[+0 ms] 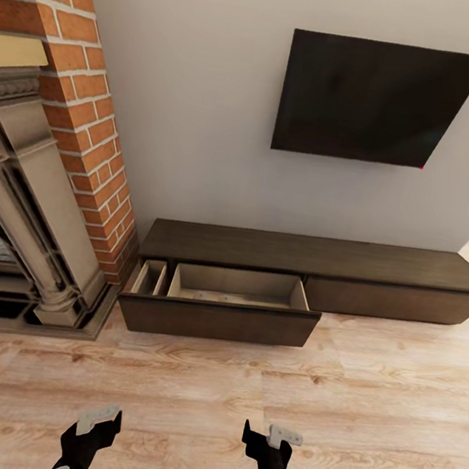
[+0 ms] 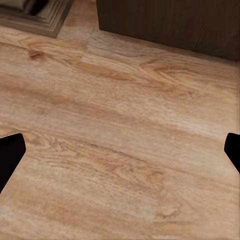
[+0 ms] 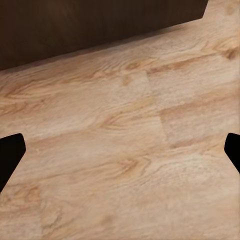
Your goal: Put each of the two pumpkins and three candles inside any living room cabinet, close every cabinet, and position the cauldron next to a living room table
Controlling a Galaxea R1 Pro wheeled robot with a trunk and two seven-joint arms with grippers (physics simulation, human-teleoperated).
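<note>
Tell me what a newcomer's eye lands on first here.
The cabinet along the wall, its left drawer pulled out to show a pale interior. Above it a black TV hangs on the wall, and at the left stands a brick chimney over a stone fireplace. Both grippers, left and right, hang open over the wooden floor.

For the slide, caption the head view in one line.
Both tools, left and right, open and empty above the wood floor, facing the dark cabinet with its left drawer pulled out.
</note>
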